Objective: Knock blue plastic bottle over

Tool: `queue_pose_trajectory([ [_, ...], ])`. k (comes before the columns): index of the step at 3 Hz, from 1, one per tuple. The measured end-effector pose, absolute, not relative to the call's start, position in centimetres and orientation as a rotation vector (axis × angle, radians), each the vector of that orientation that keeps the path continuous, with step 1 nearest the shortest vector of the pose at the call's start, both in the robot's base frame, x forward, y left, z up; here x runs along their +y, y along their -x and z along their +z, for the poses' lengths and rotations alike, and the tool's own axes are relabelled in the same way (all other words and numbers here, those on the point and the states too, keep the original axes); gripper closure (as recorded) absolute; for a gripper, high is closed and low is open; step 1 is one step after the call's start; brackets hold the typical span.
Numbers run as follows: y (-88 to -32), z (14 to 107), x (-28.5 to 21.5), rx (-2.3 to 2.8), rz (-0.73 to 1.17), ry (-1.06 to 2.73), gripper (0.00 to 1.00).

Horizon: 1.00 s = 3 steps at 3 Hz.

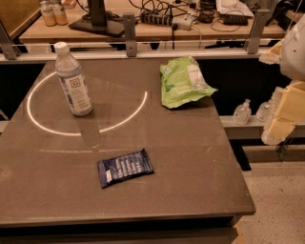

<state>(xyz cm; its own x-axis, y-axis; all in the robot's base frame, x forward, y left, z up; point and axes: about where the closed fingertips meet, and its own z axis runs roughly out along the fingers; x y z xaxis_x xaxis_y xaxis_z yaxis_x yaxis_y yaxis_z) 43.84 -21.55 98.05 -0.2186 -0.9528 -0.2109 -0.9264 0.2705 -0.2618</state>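
Note:
The blue plastic bottle (pixel 72 80) stands upright at the table's back left, inside a bright ring of light. It is clear, with a white screw cap and a pale blue-white label bearing a small dark square logo. My gripper (pixel 280 125) shows as pale cream parts of the arm at the right edge of the view. It is beyond the table's right side, far from the bottle, and touches nothing on the table.
A green chip bag (pixel 183 82) lies at the back right of the dark table (pixel 190 162). A dark blue snack packet (pixel 125 167) lies front centre. Small clear pump bottles (pixel 242 113) stand on a low shelf to the right. A desk with orange-brown bottles (pixel 53 13) and cables is behind a rail.

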Motion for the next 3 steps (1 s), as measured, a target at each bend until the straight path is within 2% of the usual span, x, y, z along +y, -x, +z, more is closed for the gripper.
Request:
queue_pose_trajectory([
  [2,-43.7,98.3,-21.4,2.195,-0.044,1.686,0.00],
  [3,-43.7,96.8,-21.6,2.135,0.140,1.620,0.00],
])
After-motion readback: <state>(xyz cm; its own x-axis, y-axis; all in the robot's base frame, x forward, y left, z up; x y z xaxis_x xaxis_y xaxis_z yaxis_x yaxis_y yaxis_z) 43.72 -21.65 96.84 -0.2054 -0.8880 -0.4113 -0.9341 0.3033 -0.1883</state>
